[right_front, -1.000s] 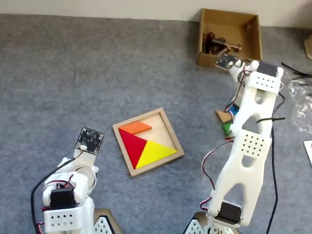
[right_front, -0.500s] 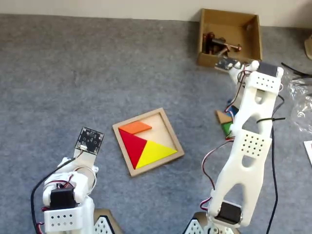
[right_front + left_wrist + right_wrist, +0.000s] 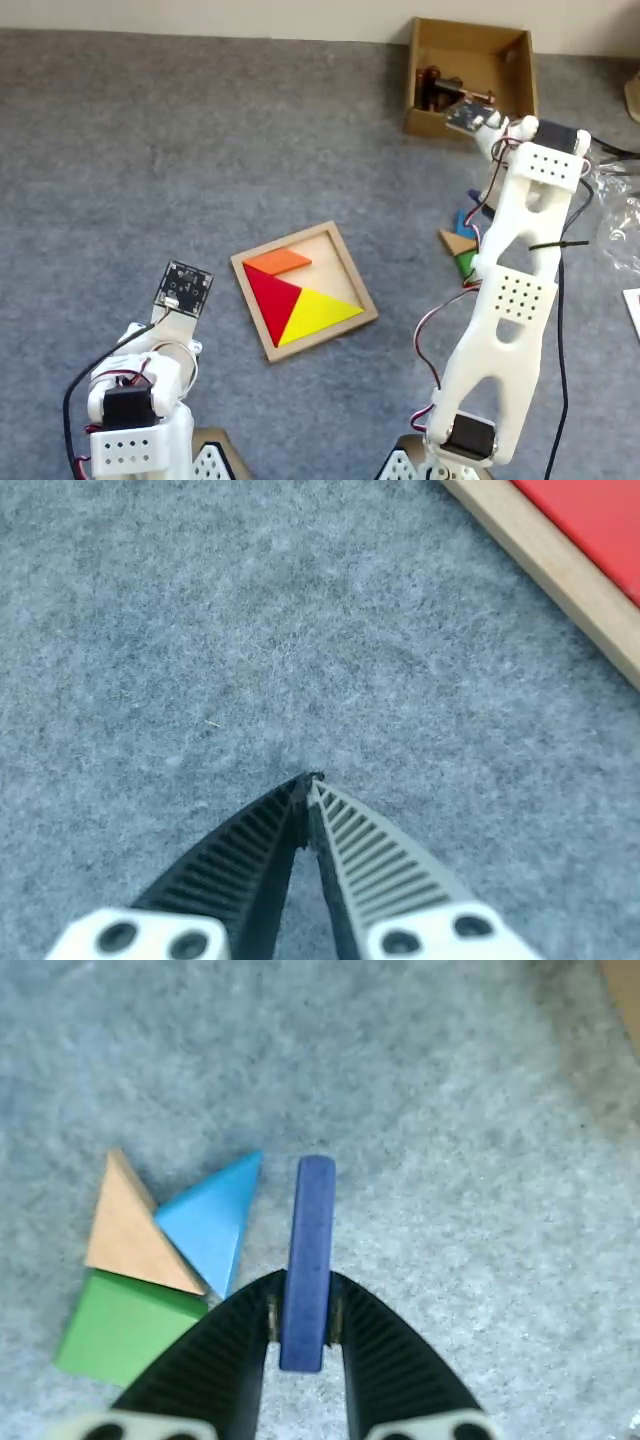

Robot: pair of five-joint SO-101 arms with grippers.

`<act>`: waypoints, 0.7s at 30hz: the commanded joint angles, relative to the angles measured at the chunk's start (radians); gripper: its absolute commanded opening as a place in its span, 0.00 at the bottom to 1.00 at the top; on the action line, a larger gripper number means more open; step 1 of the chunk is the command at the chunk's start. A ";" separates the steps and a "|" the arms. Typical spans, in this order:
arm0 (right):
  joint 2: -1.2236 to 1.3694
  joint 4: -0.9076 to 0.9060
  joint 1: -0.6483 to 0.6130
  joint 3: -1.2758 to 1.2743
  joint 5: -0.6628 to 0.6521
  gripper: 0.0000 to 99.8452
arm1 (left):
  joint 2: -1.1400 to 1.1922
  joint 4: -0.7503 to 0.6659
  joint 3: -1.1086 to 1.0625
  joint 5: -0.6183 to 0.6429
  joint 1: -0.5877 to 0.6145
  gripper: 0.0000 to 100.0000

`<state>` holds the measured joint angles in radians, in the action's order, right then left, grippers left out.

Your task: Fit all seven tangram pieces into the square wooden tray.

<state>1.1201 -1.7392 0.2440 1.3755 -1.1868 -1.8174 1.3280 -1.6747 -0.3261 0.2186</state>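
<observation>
Right pincer (image 3: 303, 1305) is clamped on the dark blue piece (image 3: 308, 1250) (held on edge), just beside the light blue triangle (image 3: 208, 1222), tan triangle (image 3: 128, 1228) and green piece (image 3: 118, 1325) on the tabletop (image 3: 150, 150). Left pincer (image 3: 308, 785) is clenched on nothing, near the tray (image 3: 325, 262), which holds the orange piece (image 3: 277, 262), red triangle (image 3: 272, 295) and yellow triangle (image 3: 315, 310).

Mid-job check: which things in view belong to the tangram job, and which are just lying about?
Job:
square wooden tray; orange parallelogram, red triangle and yellow triangle inside it; dark blue flat piece on edge in the right gripper; tan triangle, light blue triangle and green piece loose on the carpet.

Lying about:
open cardboard box of odds and ends; clear plastic bag.
</observation>
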 commanded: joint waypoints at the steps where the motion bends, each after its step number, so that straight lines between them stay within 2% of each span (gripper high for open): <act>1: -0.019 -0.019 0.005 0.064 0.037 0.00 | -0.010 0.008 -0.021 0.011 0.004 0.01; 5: -0.028 -0.022 0.005 0.065 0.184 0.00 | -0.010 0.008 -0.021 0.011 0.004 0.01; 11: -0.030 -0.027 0.005 0.064 0.196 0.00 | -0.010 0.008 -0.021 0.011 0.004 0.01; 15: -0.031 -0.027 0.013 0.065 0.290 0.00 | -0.010 0.008 -0.021 0.011 0.004 0.01; 21: -0.031 -0.027 0.008 0.061 0.336 0.00 | -0.010 0.008 -0.021 0.011 0.004 0.01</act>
<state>1.1201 -1.7469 0.2440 1.3848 -0.8815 -1.8174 1.3280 -1.6747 -0.3261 0.2186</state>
